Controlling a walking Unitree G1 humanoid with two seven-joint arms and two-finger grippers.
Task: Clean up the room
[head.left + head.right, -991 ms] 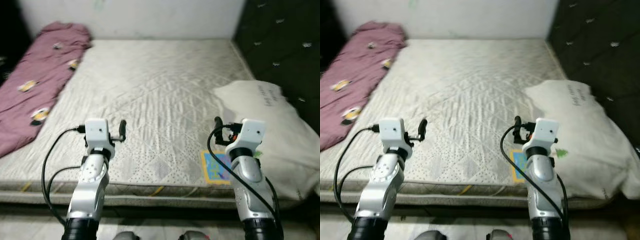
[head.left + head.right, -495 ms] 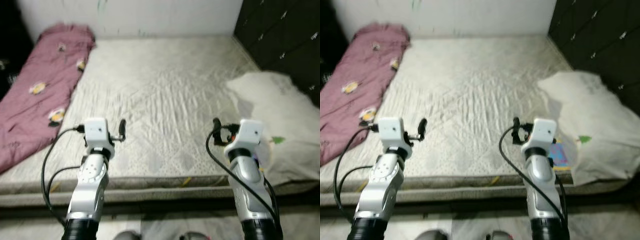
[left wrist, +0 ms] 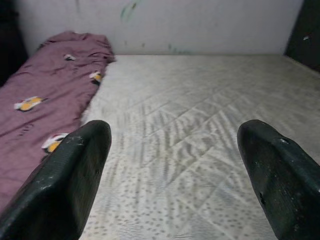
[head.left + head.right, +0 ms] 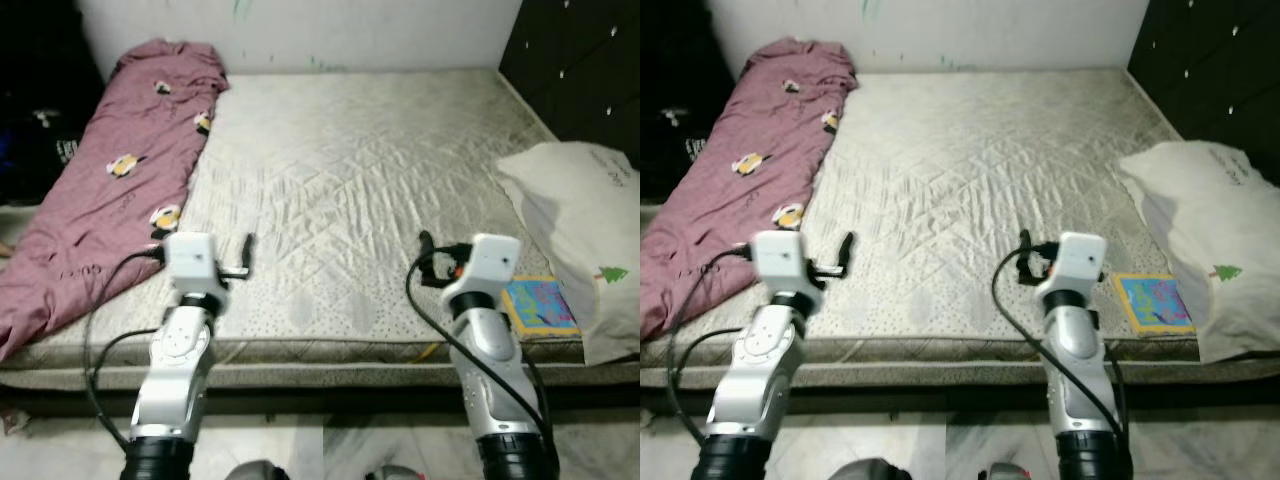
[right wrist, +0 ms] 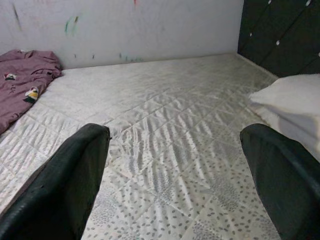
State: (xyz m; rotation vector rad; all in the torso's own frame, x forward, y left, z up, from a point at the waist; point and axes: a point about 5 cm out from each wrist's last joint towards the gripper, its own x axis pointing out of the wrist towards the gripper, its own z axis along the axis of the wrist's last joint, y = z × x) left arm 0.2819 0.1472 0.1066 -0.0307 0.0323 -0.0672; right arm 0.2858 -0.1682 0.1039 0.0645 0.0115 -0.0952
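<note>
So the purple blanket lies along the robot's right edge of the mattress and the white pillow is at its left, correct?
Not quite: the sides are swapped. The left eye view shows the purple blanket along the robot's left edge of the mattress, with the white pillow at its right.

Crumpled maroon blanket (image 4: 110,200) sprawled along the mattress's 9 o'clock edge, white pillow (image 4: 585,225) over at 3.

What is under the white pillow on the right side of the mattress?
A colourful printed patch on the mattress pokes out from beneath the white pillow, at the near edge. The pillow covers part of it, so its full extent cannot be seen, nor anything else below.
</note>
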